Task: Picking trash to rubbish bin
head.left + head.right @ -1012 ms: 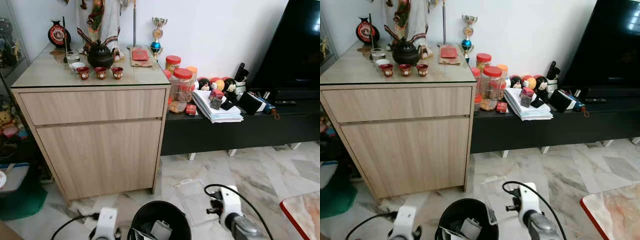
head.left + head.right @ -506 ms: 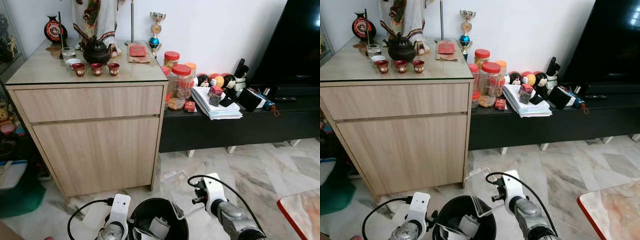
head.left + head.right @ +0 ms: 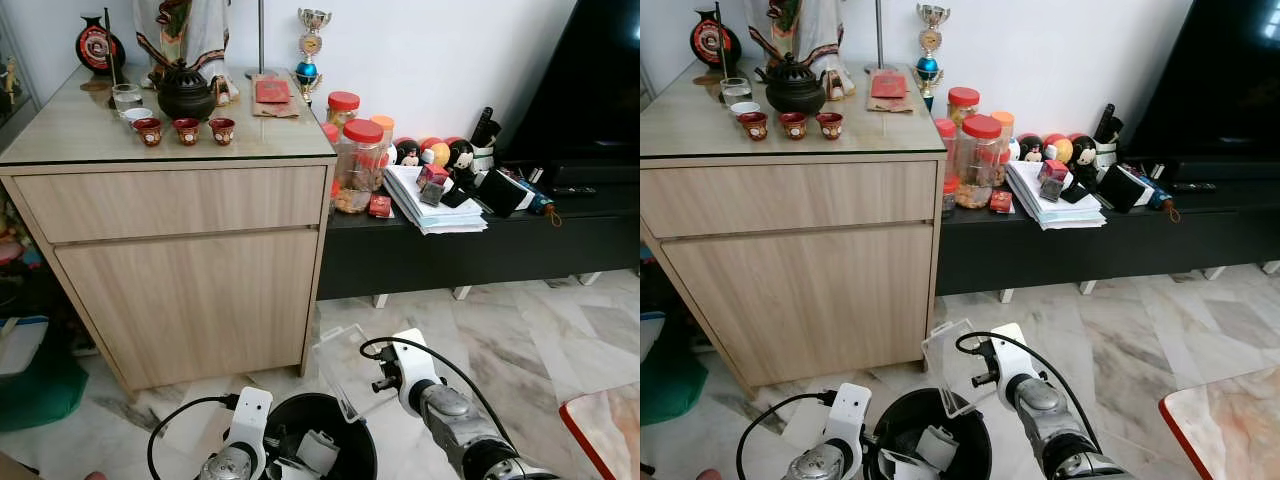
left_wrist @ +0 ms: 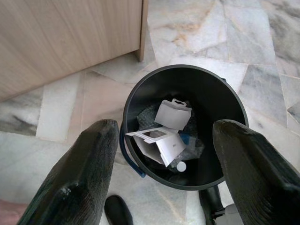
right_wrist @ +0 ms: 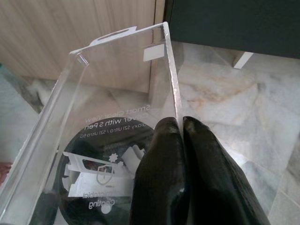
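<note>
While the right gripper (image 5: 180, 129) is pinching one edge of a clear box (image 5: 112, 93) between closed fingers, the box is hanging tilted just above the right rim of the black bin (image 3: 350, 440) on the near floor. The left gripper (image 4: 161, 140) is hovering over the bin's mouth, fingers spread wide and grasping nothing. White packaging (image 4: 164, 136) is lying inside the bin. A wooden cabinet (image 3: 180, 260) is standing beyond, at the left.
</note>
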Controlling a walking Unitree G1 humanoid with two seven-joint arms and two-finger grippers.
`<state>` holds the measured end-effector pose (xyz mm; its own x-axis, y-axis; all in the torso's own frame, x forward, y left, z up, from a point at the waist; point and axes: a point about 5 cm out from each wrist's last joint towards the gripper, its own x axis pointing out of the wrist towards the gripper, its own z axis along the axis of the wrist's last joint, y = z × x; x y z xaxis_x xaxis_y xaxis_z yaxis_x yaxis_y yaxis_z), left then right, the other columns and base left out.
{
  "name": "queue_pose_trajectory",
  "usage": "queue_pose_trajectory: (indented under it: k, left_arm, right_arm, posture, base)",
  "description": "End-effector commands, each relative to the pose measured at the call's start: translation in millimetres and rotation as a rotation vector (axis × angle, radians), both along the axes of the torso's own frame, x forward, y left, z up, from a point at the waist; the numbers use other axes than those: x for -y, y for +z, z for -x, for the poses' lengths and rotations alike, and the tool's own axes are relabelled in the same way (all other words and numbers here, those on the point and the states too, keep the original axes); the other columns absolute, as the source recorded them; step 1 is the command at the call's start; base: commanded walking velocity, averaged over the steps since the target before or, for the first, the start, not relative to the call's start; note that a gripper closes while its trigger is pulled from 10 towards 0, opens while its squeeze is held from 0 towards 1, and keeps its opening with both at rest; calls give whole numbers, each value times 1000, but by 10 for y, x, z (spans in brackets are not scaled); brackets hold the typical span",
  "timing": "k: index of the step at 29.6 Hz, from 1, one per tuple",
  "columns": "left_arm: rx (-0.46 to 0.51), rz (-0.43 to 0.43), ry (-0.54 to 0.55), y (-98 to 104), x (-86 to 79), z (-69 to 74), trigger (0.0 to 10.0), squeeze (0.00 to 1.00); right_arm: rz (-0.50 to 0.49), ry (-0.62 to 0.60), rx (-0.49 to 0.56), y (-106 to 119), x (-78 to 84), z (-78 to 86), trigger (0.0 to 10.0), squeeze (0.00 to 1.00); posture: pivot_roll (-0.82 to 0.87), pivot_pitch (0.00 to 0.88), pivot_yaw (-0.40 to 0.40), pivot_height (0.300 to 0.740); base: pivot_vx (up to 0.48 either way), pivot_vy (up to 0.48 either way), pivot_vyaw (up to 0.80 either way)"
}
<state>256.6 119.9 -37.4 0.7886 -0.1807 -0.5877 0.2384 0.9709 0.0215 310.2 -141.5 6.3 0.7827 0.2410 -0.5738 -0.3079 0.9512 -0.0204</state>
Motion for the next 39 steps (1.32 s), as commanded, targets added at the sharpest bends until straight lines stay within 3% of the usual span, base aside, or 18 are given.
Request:
queue_pose_trajectory:
  k: [1,8,9,10,11,12,33,34,38,39]
  left_arm:
    - [8,7,-27,21,56,-20,10000,0]
    - [7,14,-32,20,64,-17,10000,0]
    - [8,14,-33,20,65,-16,10000,0]
    - [9,14,-34,20,67,-15,10000,0]
    - [9,14,-34,20,67,-15,10000,0]
    - [9,15,-35,20,68,-14,10000,0]
    - [12,15,-15,21,44,-17,10000,0]
    - [11,3,-2,13,10,-11,10000,0]
    - [4,-33,26,-14,-65,14,10000,0]
    - [7,-68,72,-29,-150,32,10000,0]
  right_arm:
    - [3,-11,27,58,8,-53,10000,0]
    - [10,0,38,76,-41,-71,10000,0]
    - [12,0,39,77,-45,-71,10000,102]
    - [9,-2,41,78,-51,-73,10000,753]
    - [9,-2,41,78,-51,-73,10000,753]
    - [4,-2,42,81,-61,-75,10000,1000]
    - [9,-45,44,48,44,-42,10000,1000]
    - [13,-58,46,38,82,-31,10000,0]
    - [2,-89,55,22,149,-8,10000,0]
    - [-27,-97,77,29,174,1,10000,0]
  posture:
    - [-63,55,-132,740]
    - [-63,55,-132,740]
    - [-59,57,-136,740]
    - [-57,58,-137,740]
    - [-57,58,-137,740]
    - [-57,59,-136,740]
    - [-59,64,-137,740]
    - [-59,64,-137,740]
    - [-58,63,-135,740]
    - [-60,62,-133,740]
  base:
    - [0,0,0]
    - [0,0,0]
    - [0,0,0]
    - [0,0,0]
    - [0,0,0]
    - [0,0,0]
    - [0,0,0]
    - [0,0,0]
    - [0,0,0]
    - [0,0,0]
